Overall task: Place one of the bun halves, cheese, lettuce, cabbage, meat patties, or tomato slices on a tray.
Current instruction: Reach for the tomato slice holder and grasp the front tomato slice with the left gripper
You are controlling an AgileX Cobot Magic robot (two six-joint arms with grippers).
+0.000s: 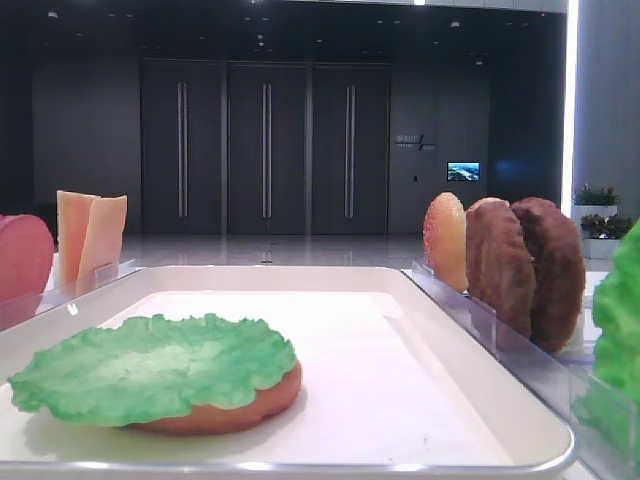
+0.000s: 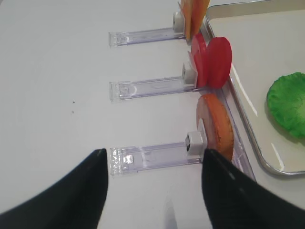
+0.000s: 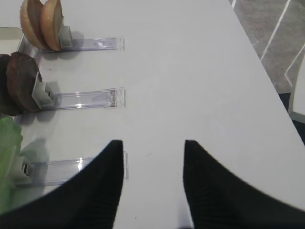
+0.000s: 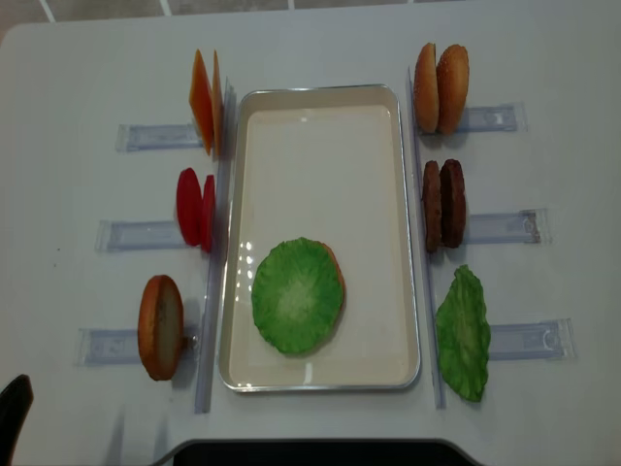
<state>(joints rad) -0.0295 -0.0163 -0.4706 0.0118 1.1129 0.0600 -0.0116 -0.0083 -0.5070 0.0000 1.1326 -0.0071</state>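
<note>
On the white tray a lettuce leaf lies flat over a bun half. In the left racks stand cheese, tomato slices and another bun half. The right racks hold bun halves, meat patties and a green leaf; whether it is lettuce or cabbage I cannot tell. My left gripper is open and empty above the table, just left of the near bun rack. My right gripper is open over bare table, right of the racks.
Clear plastic racks flank both long sides of the tray. The table's right edge drops to a dark floor. A dark base sits at the table's front edge.
</note>
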